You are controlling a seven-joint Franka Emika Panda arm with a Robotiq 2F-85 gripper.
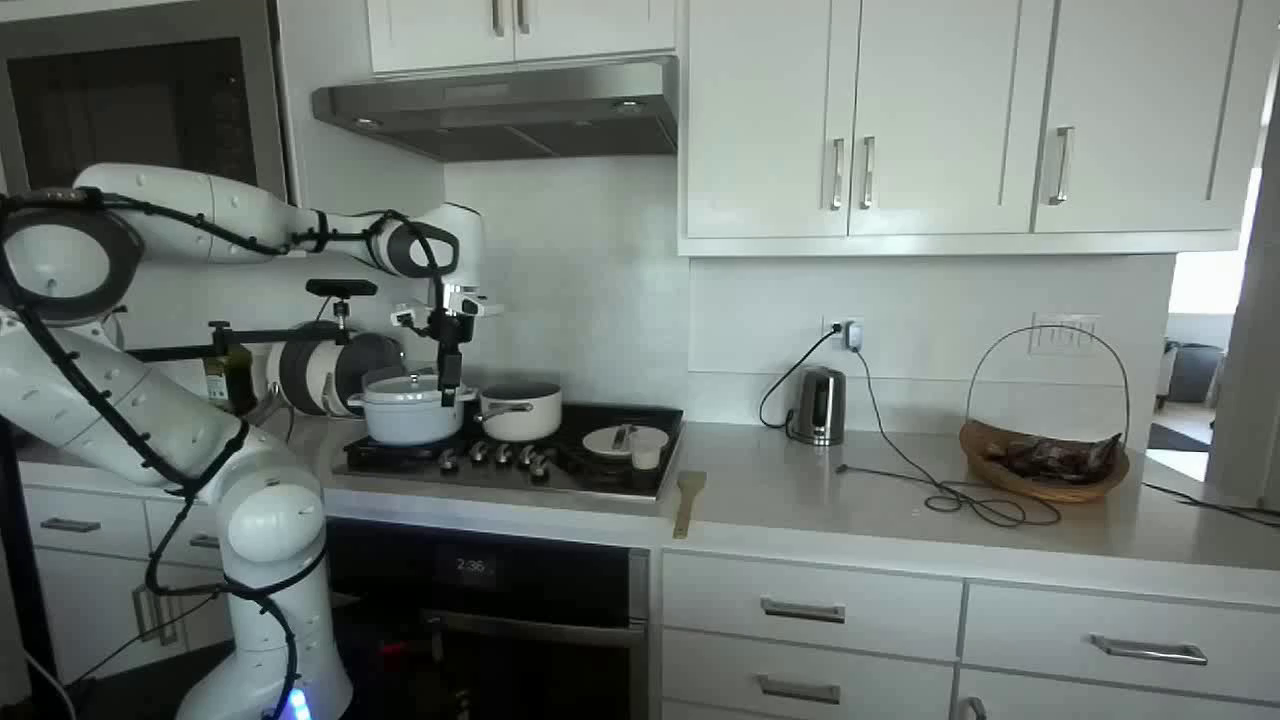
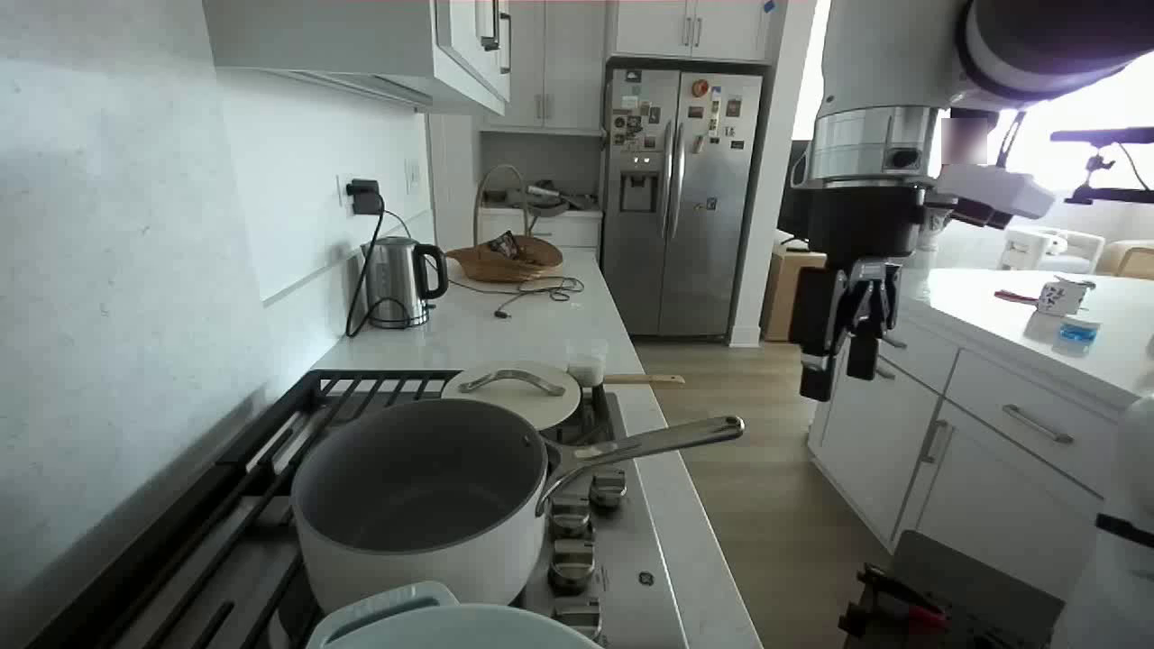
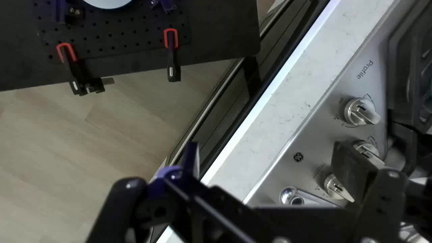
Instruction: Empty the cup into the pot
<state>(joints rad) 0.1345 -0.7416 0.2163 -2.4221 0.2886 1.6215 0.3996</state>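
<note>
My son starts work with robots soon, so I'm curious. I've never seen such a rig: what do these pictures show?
The robot arm is the white, jointed machine, and the gripper is the black grasping tool at its end. Two pictures come from cameras outside the robot, looking from different places. The third comes from a camera on the wrist, looking down past the gripper at the floor and some knobs. On the stove are a lidded pot, an open pot, a loose lid and, beside it, a small cup. The counter bears a spatula, a kettle and a basket. The gripper is open and holds nothing.
</note>
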